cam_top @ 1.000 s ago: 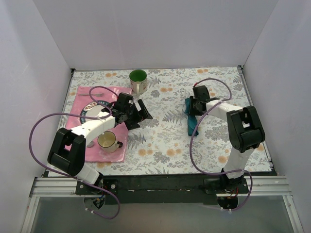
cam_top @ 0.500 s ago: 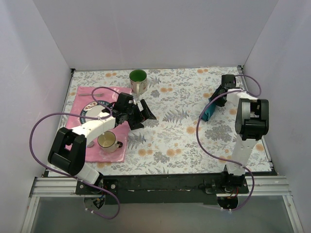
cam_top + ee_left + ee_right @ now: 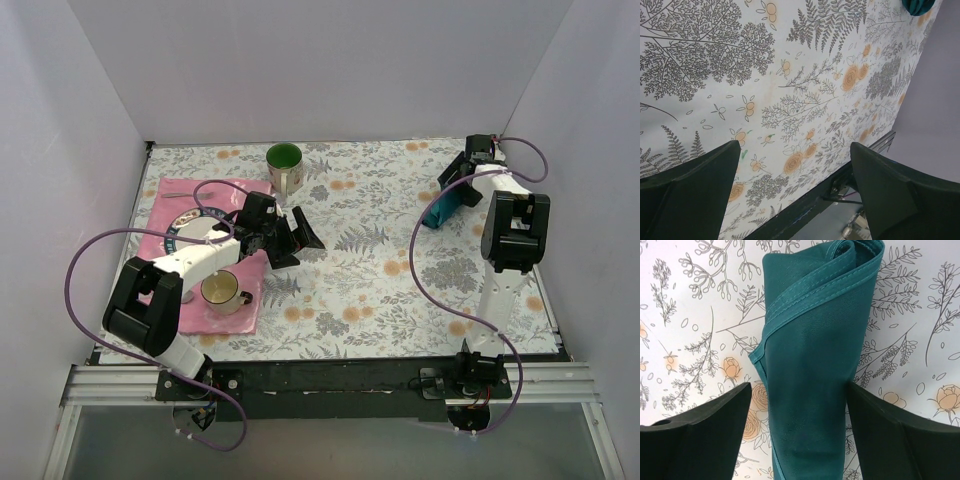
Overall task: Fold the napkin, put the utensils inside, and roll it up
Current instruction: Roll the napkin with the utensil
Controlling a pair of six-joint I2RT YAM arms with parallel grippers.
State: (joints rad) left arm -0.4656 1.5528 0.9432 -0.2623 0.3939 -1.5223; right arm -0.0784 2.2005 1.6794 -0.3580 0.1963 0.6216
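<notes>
Our right gripper (image 3: pixel 799 390) stands wide apart, astride the rolled napkin (image 3: pixel 815 340) and not clamped on it. The roll lies directly beneath, its long axis running straight out between the jaws, across their closing line. Our left gripper (image 3: pixel 795 147), likewise apart and empty, hovers just nearside of the green mug (image 3: pixel 284 165). The napkin lies well right of that mug, so the right arm is nearer.

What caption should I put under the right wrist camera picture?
Open fingers of the right arm sit on either side of a rolled teal napkin on the flowery tablecloth.
</notes>
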